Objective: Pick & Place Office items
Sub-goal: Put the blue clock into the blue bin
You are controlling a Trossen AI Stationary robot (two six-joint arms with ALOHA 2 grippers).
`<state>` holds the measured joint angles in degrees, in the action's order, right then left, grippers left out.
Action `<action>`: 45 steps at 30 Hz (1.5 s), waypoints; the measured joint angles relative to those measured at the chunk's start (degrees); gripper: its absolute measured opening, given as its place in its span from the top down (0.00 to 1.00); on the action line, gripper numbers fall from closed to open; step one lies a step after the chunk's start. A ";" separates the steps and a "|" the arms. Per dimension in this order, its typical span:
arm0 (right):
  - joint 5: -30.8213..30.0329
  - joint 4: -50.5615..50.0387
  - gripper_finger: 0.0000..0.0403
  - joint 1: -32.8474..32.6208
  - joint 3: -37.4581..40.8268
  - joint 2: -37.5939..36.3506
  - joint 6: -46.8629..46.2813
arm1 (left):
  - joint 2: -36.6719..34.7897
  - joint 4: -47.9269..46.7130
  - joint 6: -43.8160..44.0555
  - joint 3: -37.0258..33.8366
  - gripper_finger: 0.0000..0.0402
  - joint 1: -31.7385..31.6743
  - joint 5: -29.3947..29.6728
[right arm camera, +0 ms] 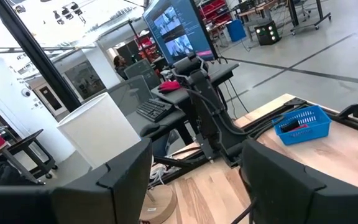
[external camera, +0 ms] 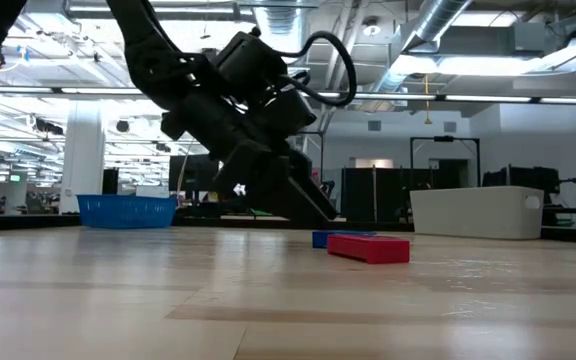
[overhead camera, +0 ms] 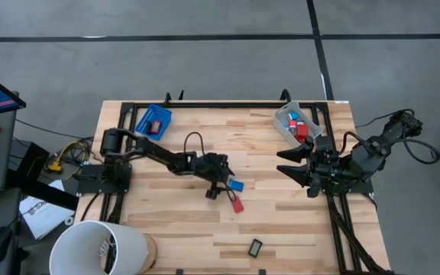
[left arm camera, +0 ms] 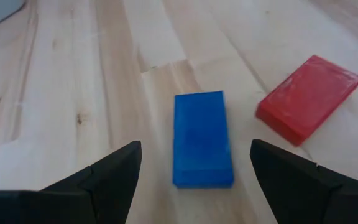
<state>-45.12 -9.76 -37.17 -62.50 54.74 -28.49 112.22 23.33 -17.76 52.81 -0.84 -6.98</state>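
A blue block (left arm camera: 202, 138) lies flat on the wooden table, and a red block (left arm camera: 309, 96) lies just beside it. My left gripper (left arm camera: 194, 146) hovers low over the blue block, open, one finger to each side of it and touching nothing. In the high view the left gripper (overhead camera: 224, 186) is at mid-table beside the blue block (overhead camera: 236, 185) and the red block (overhead camera: 237, 203). A black rectangle (overhead camera: 255, 246) lies near the front edge. My right gripper (overhead camera: 285, 162) waits raised at the right, open and with nothing between its fingers.
A blue tray (overhead camera: 153, 121) stands at the far left of the table. At the far right is a clear grey bin (overhead camera: 290, 122) with several small pieces in it. A white bucket (overhead camera: 98, 248) stands off the front left corner. Bare wood lies around the blocks.
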 joint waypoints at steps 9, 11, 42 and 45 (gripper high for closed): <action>0.02 0.00 0.39 0.02 0.00 0.00 0.02 | 0.02 -0.15 0.00 0.00 0.26 -0.81 -2.54; 0.02 0.00 0.39 0.02 0.00 0.00 0.02 | 0.02 -0.22 0.00 -0.01 0.26 -0.81 -2.56; 0.04 2.46 0.39 0.04 0.00 1.05 0.61 | 6.42 -0.74 0.20 6.08 0.26 -0.24 -3.69; 0.05 2.58 0.39 0.00 0.00 1.56 0.60 | 6.85 -1.48 0.66 6.13 0.26 -0.24 -3.95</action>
<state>-45.07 -7.18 -37.17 -62.50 56.30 -27.89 119.07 21.85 -17.10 58.94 -1.08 -10.93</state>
